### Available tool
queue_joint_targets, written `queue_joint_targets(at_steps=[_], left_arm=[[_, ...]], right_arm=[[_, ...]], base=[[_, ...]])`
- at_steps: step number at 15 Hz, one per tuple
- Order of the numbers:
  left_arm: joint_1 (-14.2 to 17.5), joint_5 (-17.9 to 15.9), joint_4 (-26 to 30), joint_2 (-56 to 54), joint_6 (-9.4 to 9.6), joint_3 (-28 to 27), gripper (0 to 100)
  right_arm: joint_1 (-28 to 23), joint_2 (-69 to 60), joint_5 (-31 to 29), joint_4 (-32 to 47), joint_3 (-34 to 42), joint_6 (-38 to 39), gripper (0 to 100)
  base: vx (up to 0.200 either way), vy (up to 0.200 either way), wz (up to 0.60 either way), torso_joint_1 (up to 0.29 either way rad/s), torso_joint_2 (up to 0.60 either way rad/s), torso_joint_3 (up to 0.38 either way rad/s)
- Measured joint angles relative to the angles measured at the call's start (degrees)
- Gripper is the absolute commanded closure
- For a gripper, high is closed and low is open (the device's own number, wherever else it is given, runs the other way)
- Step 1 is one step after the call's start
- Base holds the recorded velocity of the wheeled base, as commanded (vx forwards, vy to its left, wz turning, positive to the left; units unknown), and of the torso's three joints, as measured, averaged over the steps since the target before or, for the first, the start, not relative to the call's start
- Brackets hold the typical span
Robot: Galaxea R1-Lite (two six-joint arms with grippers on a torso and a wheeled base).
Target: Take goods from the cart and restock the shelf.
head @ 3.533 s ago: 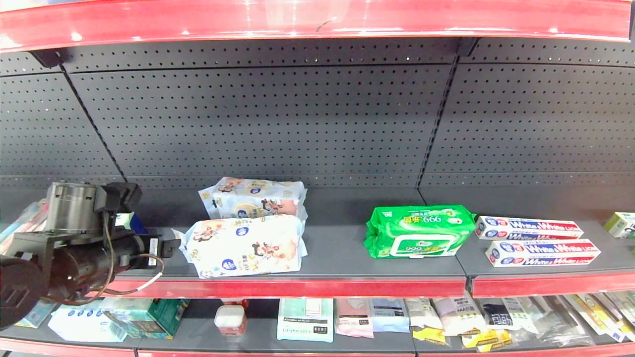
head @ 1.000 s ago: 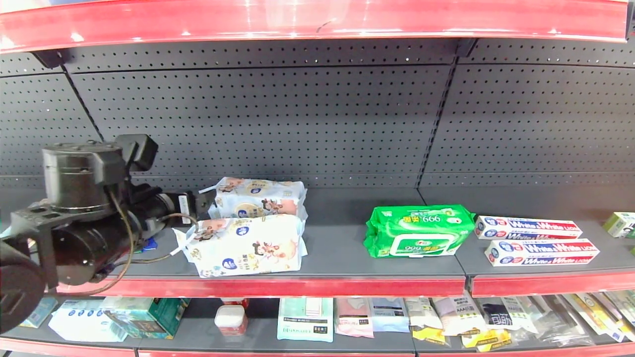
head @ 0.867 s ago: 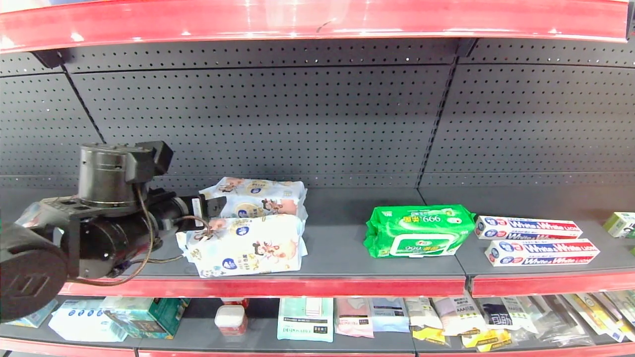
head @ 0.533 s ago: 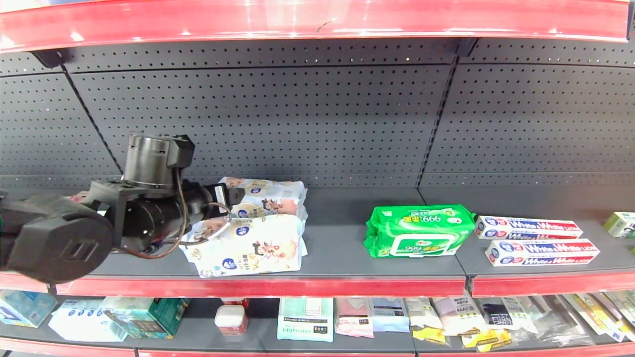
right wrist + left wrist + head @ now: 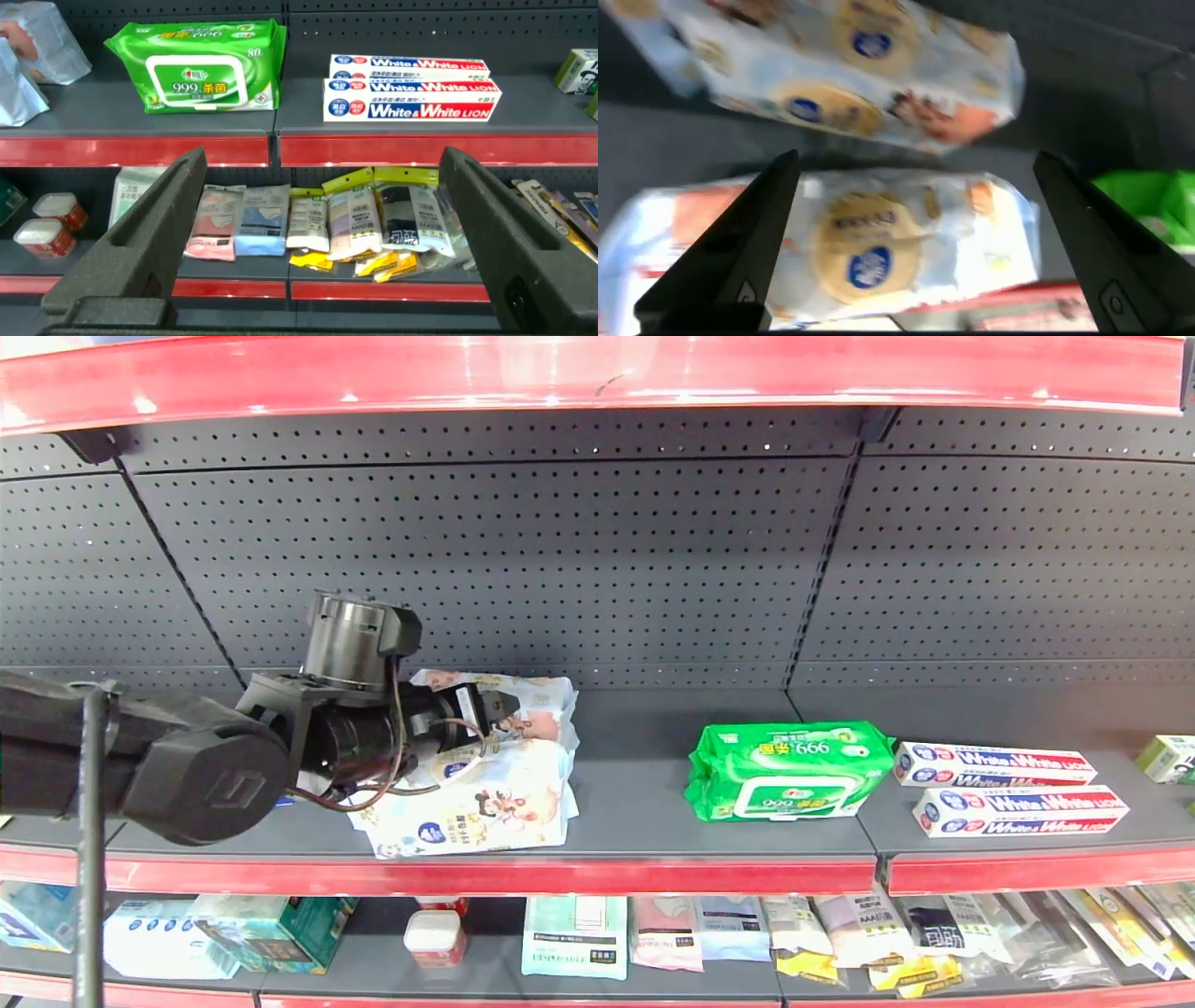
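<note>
My left gripper hovers spread wide and empty over the front tissue pack. That pack lies on the shelf left of the green wipes pack, with the rear tissue pack just behind it. My right gripper is wide apart and empty, facing the green wipes pack.

Black left arm, silver cylindrical motor housing, looping brown cable, black-fingered left gripper.
</note>
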Motion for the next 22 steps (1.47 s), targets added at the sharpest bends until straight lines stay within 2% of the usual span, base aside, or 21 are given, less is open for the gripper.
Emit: queue_joint_targets(at_steps=[2, 7, 10, 15, 19, 22], left_arm=[[0.8, -4.8, 0.0, 0.5, 0.01, -0.3, 0], [2.4, -14.2, 0.0, 2.4, -0.02, -4.1, 0], [3.3, -21.8, 0.0, 3.0, -0.1, -4.5, 0], [5.5, -27.1, 0.1, 5.8, 0.17, -6.2, 0], [5.9, -31.3, 0.8, 7.5, 0.22, -7.6, 0], [5.9, -32.7, 2.0, 7.9, 0.26, -7.7, 0]], right_arm=[[0.0, 0.0, 0.0, 0.0, 0.0, 0.0, 0], [0.0, 0.0, 0.0, 0.0, 0.0, 0.0, 0], [0.0, 0.0, 0.0, 0.0, 0.0, 0.0, 0], [0.0, 0.0, 0.0, 0.0, 0.0, 0.0, 0], [0.0, 0.0, 0.0, 0.0, 0.0, 0.0, 0], [0.0, 0.0, 0.0, 0.0, 0.0, 0.0, 0]], base=[[0.0, 0.0, 0.0, 0.0, 0.0, 0.0], [0.0, 0.0, 0.0, 0.0, 0.0, 0.0], [0.0, 0.0, 0.0, 0.0, 0.0, 0.0], [0.0, 0.0, 0.0, 0.0, 0.0, 0.0], [0.0, 0.0, 0.0, 0.0, 0.0, 0.0], [0.0, 0.0, 0.0, 0.0, 0.0, 0.0]])
